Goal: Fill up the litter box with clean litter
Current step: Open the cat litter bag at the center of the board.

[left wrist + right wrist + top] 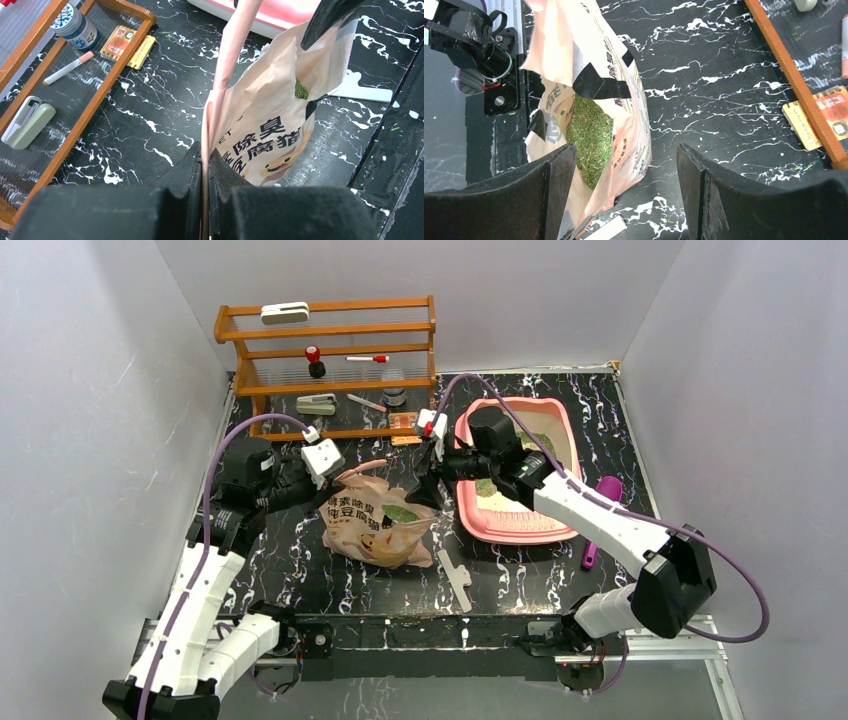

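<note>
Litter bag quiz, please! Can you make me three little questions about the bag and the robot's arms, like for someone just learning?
1. True or false: the left gripper is pinching the edge of the litter bag.
2. Where is the purple scoop? A: inside the bag. B: on the table, to the right of the litter box. C: on the wooden rack.
3. Fill the gap: the litter granules inside the bag are ____ in colour.

Key: 1 true; 2 B; 3 green.
</note>
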Controlling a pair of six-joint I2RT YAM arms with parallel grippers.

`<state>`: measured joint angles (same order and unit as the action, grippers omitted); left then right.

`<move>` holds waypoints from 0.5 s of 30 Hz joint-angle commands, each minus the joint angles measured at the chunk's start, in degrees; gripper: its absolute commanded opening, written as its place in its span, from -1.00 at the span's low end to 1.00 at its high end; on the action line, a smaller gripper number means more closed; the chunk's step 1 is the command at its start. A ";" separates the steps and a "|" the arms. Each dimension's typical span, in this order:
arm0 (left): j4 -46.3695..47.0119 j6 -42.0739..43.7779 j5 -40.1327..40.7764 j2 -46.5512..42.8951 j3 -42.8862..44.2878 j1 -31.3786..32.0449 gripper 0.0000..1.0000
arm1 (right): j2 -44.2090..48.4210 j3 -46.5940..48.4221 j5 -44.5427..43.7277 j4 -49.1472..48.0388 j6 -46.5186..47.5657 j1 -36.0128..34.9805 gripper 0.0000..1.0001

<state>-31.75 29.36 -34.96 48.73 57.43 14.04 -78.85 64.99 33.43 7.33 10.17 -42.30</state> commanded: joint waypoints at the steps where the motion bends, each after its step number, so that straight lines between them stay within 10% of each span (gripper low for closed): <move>1: 4.59 -0.61 -1.58 -2.40 0.88 -0.44 -1.00 | -2.20 1.43 0.28 -3.04 -2.45 -0.26 0.61; 7: 4.85 -0.54 -1.41 -1.89 1.48 -0.42 -1.00 | -8.76 4.54 0.55 -4.03 -0.83 -1.81 0.44; 12: 6.42 -0.66 0.67 -2.04 1.63 -0.42 -1.00 | -9.62 6.33 -14.59 -9.55 2.55 -2.87 -1.00; 15: 8.51 -0.63 1.33 -1.62 1.65 -0.42 -1.00 | -8.83 6.33 -20.28 -16.91 1.23 -2.68 -1.00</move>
<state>-31.20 29.12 -33.65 48.64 57.32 14.04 -89.89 68.18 25.15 3.22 10.74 -46.06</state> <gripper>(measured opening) 0.028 0.017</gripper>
